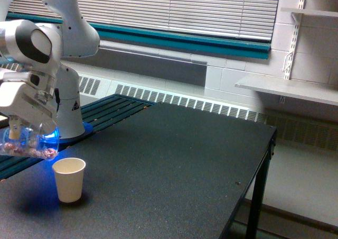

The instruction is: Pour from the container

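Observation:
The container (31, 144) is a clear plastic cup tipped almost on its side, with small pinkish-brown pieces lying along its lower wall. My gripper (18, 129) is shut on it at the exterior view's left, under the white arm. The container's mouth points toward the view's right and hangs just above and left of a cream paper cup (69, 179), which stands upright on the black table (174, 159). No pieces show in the air between the two cups. Blue light glows beside the container's mouth.
The arm's white base (68, 112) stands behind the cups on a slatted bench. The table's right edge (266, 144) drops off beside a metal leg. A radiator runs along the back wall, and shelves hang at the view's right.

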Controlling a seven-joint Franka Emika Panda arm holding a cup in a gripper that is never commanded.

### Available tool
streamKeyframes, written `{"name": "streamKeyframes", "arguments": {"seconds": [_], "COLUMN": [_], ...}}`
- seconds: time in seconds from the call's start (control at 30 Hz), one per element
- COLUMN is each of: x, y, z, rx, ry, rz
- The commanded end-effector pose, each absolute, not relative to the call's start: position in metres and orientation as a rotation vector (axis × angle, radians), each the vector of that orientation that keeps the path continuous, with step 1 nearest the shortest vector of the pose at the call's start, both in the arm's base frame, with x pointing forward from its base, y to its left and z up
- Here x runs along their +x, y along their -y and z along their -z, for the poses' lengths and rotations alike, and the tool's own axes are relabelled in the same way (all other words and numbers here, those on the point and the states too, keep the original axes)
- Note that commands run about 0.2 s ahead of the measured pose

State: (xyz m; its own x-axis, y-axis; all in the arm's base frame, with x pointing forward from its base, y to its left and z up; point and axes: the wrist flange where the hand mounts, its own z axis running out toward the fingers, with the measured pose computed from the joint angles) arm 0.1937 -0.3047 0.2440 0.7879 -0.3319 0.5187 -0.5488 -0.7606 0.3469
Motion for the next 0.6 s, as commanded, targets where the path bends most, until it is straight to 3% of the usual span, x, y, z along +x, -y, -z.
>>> {"name": "streamKeyframes", "arguments": {"seconds": [0.03,0.6], "x": [0.184,0.181], "y": [0.314,0.322], "z": [-0.260,-0.279], "rx": [2.468,2.456], "ry": [0.544,0.329], "rz": [-0.597,-0.565]}}
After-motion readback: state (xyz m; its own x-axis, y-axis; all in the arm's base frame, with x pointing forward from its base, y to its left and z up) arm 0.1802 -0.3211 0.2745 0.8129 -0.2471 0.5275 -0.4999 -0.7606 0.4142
